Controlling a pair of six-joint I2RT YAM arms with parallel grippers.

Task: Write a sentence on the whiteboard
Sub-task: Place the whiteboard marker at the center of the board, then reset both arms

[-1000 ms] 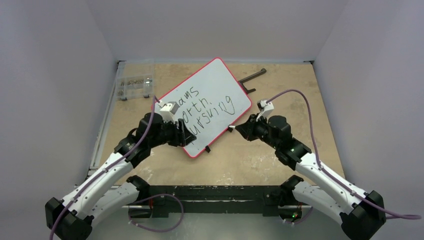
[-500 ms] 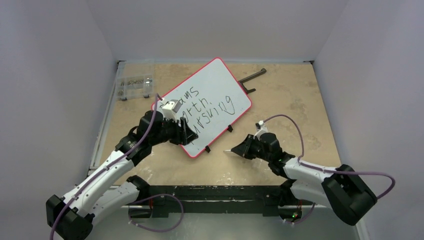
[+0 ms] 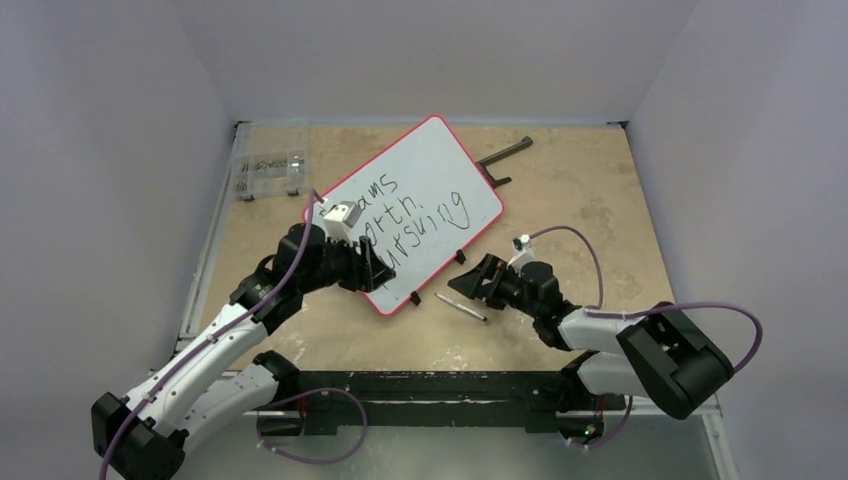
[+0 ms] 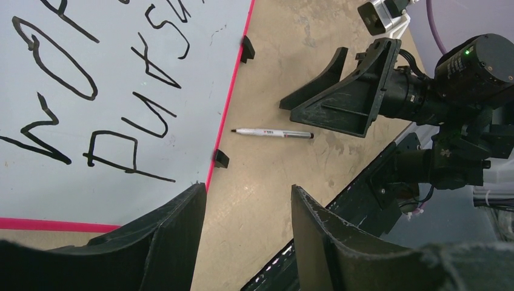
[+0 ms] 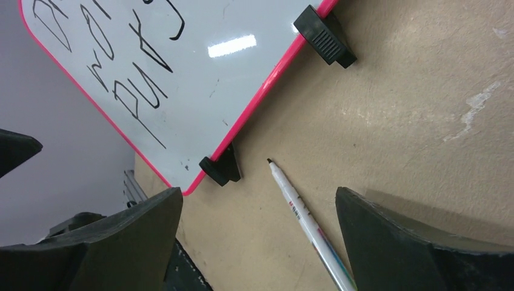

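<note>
The pen [image 5: 303, 215] lies beside the whiteboard [image 3: 420, 190] near the right gripper [image 5: 257, 200]'s spread jaws; the left gripper [image 4: 247, 191] gapes at the board's corner.

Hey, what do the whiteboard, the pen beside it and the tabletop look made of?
Whiteboard: glossy white panel, likely coated, since it mirrors a light; red rim looks plastic. Pen: probably plastic, white barrel with print, black tip. Tabletop: matte tan, mottled and scuffed, possibly wood board.
</note>
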